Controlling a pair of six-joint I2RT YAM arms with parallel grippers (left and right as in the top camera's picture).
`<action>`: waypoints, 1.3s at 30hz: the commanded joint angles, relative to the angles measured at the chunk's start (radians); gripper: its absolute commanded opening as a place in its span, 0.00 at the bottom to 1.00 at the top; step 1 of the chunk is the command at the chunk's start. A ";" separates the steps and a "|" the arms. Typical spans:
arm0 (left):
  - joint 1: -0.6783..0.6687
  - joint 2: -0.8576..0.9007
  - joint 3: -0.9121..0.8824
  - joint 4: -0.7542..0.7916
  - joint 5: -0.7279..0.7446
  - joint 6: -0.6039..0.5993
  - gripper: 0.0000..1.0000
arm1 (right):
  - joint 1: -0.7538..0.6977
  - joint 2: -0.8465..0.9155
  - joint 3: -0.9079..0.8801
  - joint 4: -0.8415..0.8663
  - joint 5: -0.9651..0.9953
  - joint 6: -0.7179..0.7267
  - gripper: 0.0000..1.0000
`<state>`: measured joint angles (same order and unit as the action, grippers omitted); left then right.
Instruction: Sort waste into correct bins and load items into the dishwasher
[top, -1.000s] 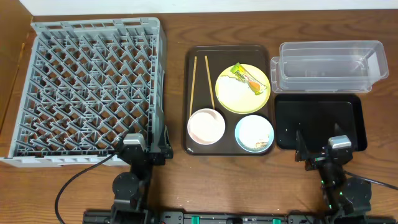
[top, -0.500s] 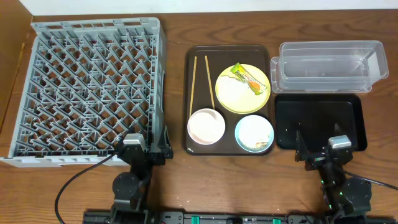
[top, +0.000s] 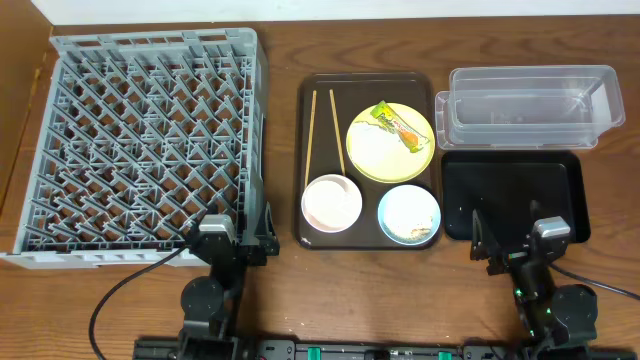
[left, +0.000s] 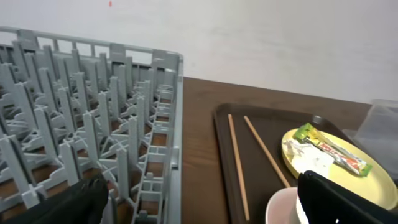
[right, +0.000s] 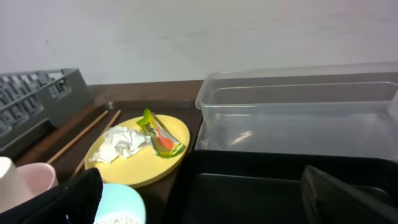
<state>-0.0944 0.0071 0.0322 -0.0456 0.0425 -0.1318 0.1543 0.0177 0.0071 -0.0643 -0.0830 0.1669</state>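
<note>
The grey dishwasher rack (top: 150, 42) fills the left. On the brown serving tray (top: 365, 82) lie two chopsticks (top: 311, 135), a yellow plate (top: 388, 162) with the snack wrapper (top: 397, 125) and white tissue (right: 121, 142), a white-pink bowl (top: 332, 203) and a light blue bowl (top: 405, 208) holding rice-like scraps (top: 420, 232). The clear tub (top: 525, 75) and black tray (top: 510, 200) are at the right. My left gripper (top: 238, 243) is open and empty by the rack's near right corner. My right gripper (top: 510, 248) is open and empty at the black tray's near edge.
The rack's tall wall (left: 174, 124) stands close on the left of the brown tray. The clear tub's wall (right: 298, 106) rises behind the black tray (right: 249, 186). Bare wooden table (top: 360, 290) runs along the front between the arms.
My right gripper has shifted very slightly. Nothing else has moved.
</note>
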 joint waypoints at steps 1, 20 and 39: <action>0.000 0.005 0.008 -0.002 0.056 -0.007 0.98 | -0.003 0.002 0.006 -0.004 -0.085 0.024 0.99; 0.000 0.949 1.073 -0.741 0.268 -0.112 0.98 | 0.013 1.171 1.251 -0.869 -0.135 0.046 0.99; 0.000 0.972 1.098 -0.788 0.402 -0.114 0.98 | 0.285 1.870 1.375 -0.539 0.178 -0.151 0.80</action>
<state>-0.0952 0.9798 1.1126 -0.8322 0.4255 -0.2398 0.4274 1.8225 1.3666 -0.6590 -0.1116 0.1013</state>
